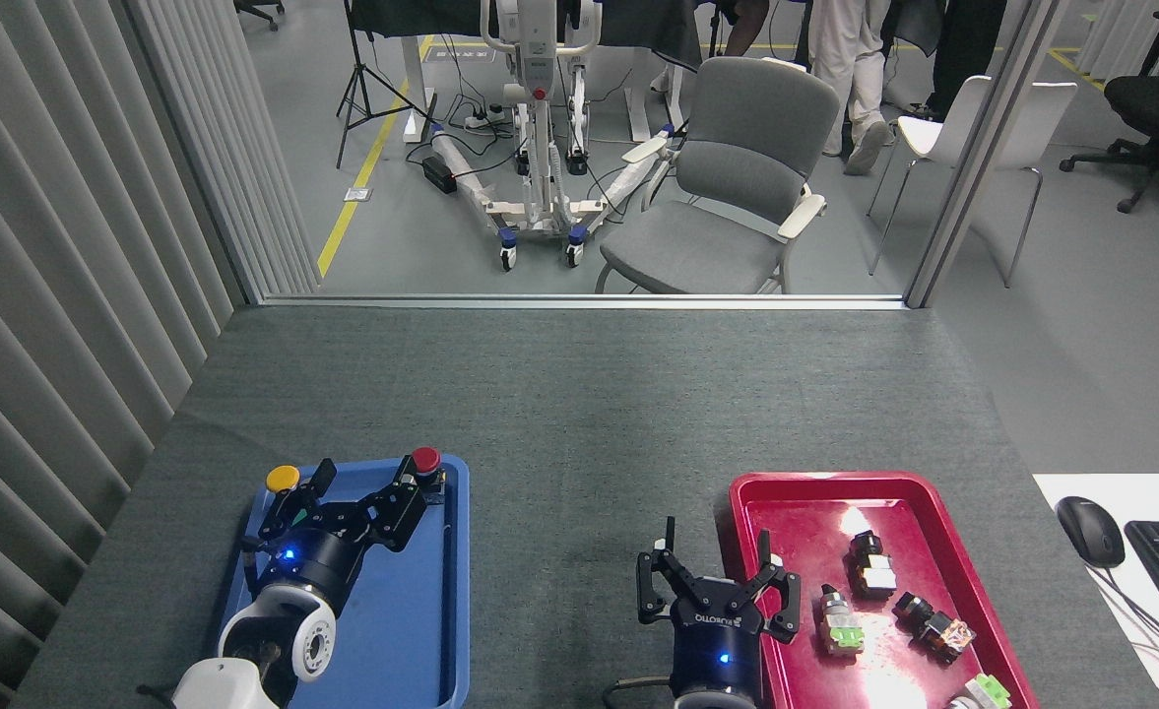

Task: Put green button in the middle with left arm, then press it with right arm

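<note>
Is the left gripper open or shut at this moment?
Open. The left gripper has its fingers spread wide above the blue tray, between the yellow button and the red button, holding nothing.

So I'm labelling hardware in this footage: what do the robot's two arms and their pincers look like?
The left arm has a glossy white rounded wrist joint with a dark round opening, then a black collar with a blue light and a black multi-finger pincer. The right arm is dark blue-black with a blue light, and its black multi-finger pincer bears white lettering.
</note>
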